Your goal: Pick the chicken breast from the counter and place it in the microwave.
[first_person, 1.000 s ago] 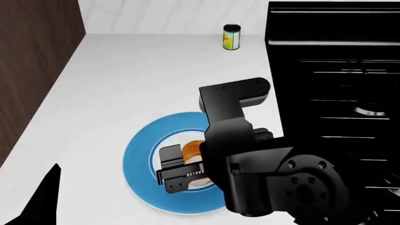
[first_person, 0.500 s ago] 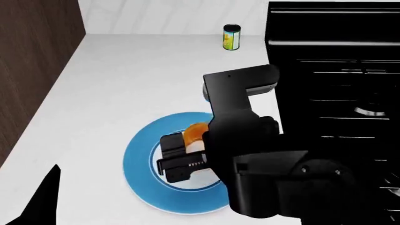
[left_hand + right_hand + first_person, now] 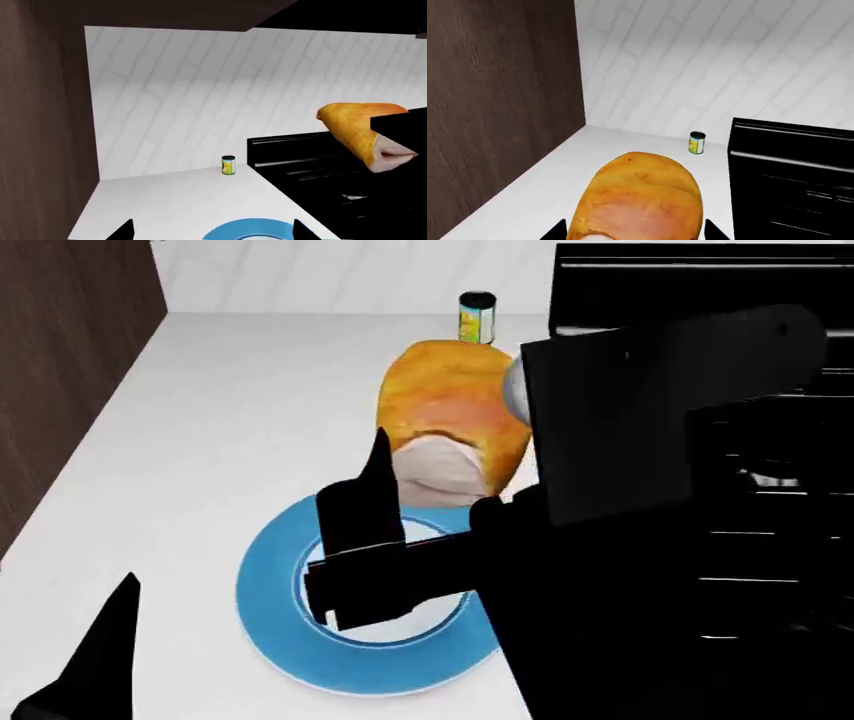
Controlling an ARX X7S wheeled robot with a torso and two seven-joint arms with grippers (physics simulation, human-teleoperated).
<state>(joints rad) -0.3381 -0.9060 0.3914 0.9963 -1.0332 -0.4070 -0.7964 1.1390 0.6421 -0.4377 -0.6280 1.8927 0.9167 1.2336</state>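
Chicken breast (image 3: 447, 405) sits pinched in the right gripper (image 3: 400, 540), lifted clear above the blue plate (image 3: 274, 615), which lies flat on the white counter (image 3: 227, 410). One black finger (image 3: 367, 505) rises against the meat's pale cut face in the head view, and the right wrist view shows the browned lump (image 3: 640, 200) filling the space between the two finger tips. From the left wrist view the meat (image 3: 357, 130) hangs in the air over the counter (image 3: 173, 200), in front of the black stove (image 3: 307, 155). A small yellow-green can (image 3: 477, 317) stands upright at the back of the counter beside the stove (image 3: 747, 370). Dark wood panelling (image 3: 60, 370) borders the counter on the far side from the stove. Only two finger tips of the left gripper (image 3: 210, 231) show, standing well apart with nothing between them.
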